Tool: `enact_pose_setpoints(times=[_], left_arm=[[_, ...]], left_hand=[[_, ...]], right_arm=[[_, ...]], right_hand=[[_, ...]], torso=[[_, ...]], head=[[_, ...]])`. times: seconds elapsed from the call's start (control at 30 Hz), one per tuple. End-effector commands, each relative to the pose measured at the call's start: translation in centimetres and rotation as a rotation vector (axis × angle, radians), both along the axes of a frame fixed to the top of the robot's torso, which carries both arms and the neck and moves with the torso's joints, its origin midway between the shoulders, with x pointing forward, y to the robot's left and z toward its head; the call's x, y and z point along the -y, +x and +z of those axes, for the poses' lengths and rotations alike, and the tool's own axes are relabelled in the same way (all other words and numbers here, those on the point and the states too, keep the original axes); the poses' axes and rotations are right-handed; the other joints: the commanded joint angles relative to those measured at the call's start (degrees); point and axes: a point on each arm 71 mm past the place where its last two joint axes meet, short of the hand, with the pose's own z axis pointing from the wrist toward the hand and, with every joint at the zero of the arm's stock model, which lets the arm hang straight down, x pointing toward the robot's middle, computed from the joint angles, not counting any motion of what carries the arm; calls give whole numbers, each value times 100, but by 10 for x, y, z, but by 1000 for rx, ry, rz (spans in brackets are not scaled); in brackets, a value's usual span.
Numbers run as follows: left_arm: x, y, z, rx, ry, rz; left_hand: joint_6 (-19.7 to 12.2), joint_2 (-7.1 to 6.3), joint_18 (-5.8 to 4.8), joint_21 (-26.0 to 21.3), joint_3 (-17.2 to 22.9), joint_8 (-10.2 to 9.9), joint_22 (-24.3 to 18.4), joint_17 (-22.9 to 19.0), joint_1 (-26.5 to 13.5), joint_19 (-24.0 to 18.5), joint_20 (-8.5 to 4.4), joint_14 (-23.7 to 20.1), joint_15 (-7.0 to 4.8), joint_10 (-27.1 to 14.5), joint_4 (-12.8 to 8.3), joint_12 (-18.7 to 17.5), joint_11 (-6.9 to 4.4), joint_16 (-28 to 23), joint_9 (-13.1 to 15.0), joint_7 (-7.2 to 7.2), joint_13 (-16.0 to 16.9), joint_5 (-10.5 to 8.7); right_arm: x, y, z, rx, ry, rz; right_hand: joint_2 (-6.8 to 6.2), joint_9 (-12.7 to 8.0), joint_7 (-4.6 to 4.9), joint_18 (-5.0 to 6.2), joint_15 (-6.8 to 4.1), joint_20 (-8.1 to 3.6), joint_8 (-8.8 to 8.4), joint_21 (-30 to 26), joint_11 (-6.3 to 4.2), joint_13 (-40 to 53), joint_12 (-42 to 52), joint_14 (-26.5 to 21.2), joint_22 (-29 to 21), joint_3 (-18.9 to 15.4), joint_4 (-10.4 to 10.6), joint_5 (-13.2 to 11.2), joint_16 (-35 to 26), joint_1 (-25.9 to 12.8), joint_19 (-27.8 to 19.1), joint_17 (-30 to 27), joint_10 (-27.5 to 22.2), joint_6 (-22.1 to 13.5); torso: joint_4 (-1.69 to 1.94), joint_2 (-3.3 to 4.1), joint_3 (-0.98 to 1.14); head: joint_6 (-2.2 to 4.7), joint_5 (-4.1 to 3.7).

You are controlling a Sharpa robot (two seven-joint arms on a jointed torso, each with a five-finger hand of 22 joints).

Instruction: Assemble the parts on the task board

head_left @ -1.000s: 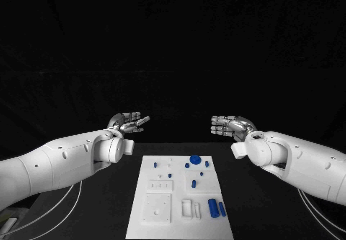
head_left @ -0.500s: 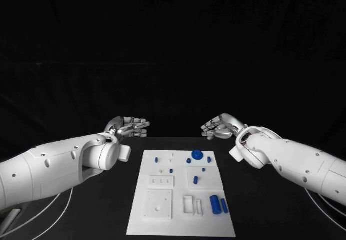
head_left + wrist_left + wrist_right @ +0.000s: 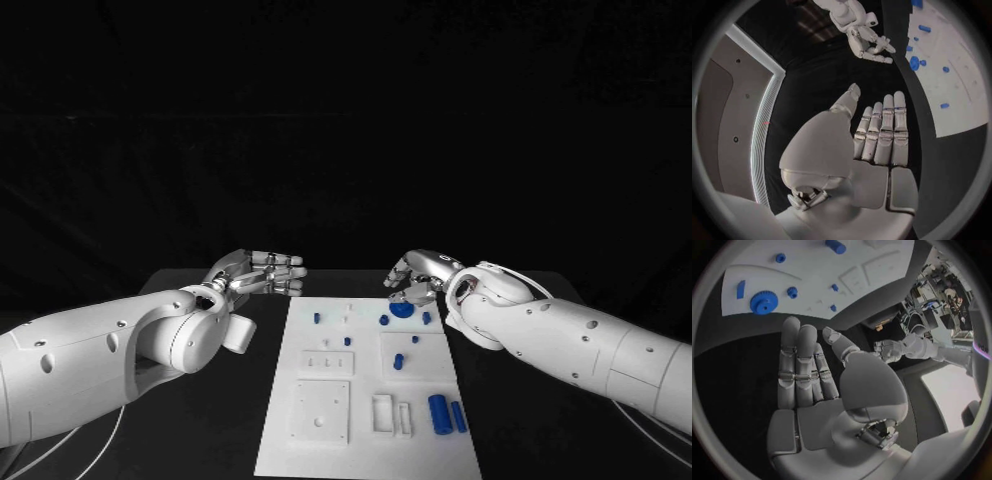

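the task board (image 3: 368, 400) lies on the black table (image 3: 216, 420), running from the middle of the head view down toward 6 o'clock. small blue parts sit on it: a round gear-like part (image 3: 402, 310) at its far end, a few little pegs (image 3: 398, 361) mid-board, and two longer cylinders (image 3: 438, 407) near its 5 o'clock corner.

the left hand (image 3: 263, 272) hovers off the board's far corner at about 10 o'clock, fingers straight and side by side, holding nothing. the right hand (image 3: 418, 276) hangs just above the far end at about 12 o'clock, close over the gear-like part, fingers curved down with the thumb apart, nothing in it; touching or not, i cannot tell.
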Motion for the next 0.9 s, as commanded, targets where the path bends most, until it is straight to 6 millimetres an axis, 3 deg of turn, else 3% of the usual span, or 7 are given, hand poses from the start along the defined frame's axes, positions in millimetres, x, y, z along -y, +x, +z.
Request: enact_pose_setpoints(times=[0.03, 0.23, 0.53, 0.9], left_arm=[[8, -7, 8, 27, -19, -72], [13, -13, 16, 39, -26, -94], [15, -15, 19, 46, -27, -102], [15, -14, 19, 44, -25, -101]], left_hand=[[7, -4, -26, 25, -3, 33, 5, 4, -46, -39, 9, 2, 17, 23, -28, 26, -8, -17, 8, 14, 6, -19], [-2, -11, -23, 37, -13, 33, 2, 4, -59, -57, 18, -13, 24, 26, -35, 26, -1, -16, 7, 27, 6, -17], [-8, -12, -21, 41, -17, 33, -1, 4, -71, -62, 22, -17, 27, 25, -32, 27, 2, -15, 7, 33, 6, -18], [-12, -10, -18, 49, -19, 33, -7, 5, -80, -66, 26, -19, 28, 23, -35, 27, 5, -14, 7, 39, 6, -17]], right_arm=[[-4, 0, -5, 62, -152, -1], [-9, 0, -12, 76, -201, -4], [-11, -1, -20, 74, -251, -8], [-12, -1, -22, 95, -274, -24]], right_hand=[[-56, 4, -26, -38, -9, -18, 21, 52, 5, 9, 21, -32, 132, 30, 4, -47, 162, 37, 42, 19, -63, -2], [-84, 3, -32, -8, 1, -2, 19, -18, 14, 8, 19, -69, 312, 3, 21, -132, 315, 100, 83, -52, -108, -16], [-95, 3, -26, 5, 15, 14, 20, -308, 24, 8, 19, -90, 731, -21, 21, -180, 435, 151, 193, -171, -136, -26], [-178, 2, -17, 27, 18, 16, 19, -501, 28, 8, 19, -105, 1126, 270, 28, -289, 516, 164, 256, -181, -132, -25]], torso=[[92, 171, -1], [126, 291, -2], [152, 427, -21], [155, 503, -30]], head=[[46, -51], [112, -81], [129, -148], [148, -175]])
